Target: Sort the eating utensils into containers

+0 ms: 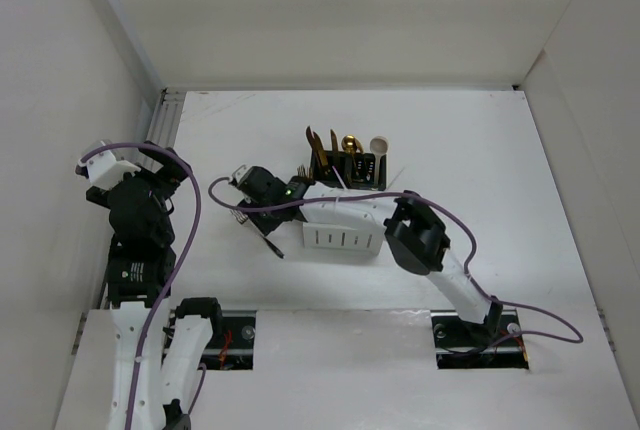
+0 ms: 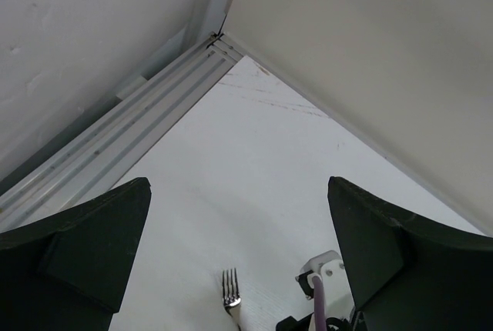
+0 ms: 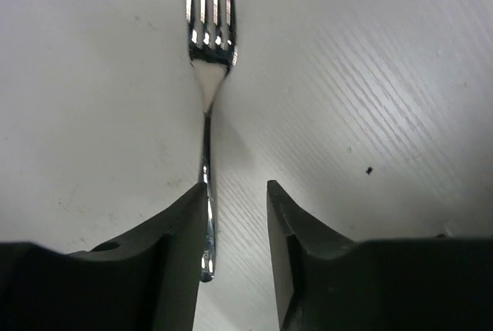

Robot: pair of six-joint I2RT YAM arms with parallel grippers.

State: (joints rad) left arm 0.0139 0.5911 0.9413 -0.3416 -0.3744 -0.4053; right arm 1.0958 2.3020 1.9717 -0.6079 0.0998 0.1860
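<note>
1. Silver fork [image 3: 206, 154] lies flat on the white table [image 3: 370, 77], its handle between the right gripper [image 3: 236, 200]'s half-open jaws, unclamped.
2. The left gripper [image 2: 237, 192] gapes wide, empty.
3. Likely step: grasping the fork. Next, close on the handle and carry it to the containers [image 1: 340, 240].

Left gripper [image 2: 237, 188] gap: my jaws stand wide, with nothing between them.
Ahead of it: the corner walls [image 2: 347, 38] close me in, and a metal rail [image 2: 115, 138] runs along the foot of the left one.
Right gripper [image 3: 237, 192] gap: narrow; the fork [image 3: 206, 115] lies in it, handle against one finger (the rest is bare table).
Centre: the containers [image 1: 342, 238] block low passage, utensils [image 1: 350, 145] stand up out of the rear bins, and my right arm [image 1: 420, 235] stretches across the white front bin.
Right side: open table as far as the wall.
</note>
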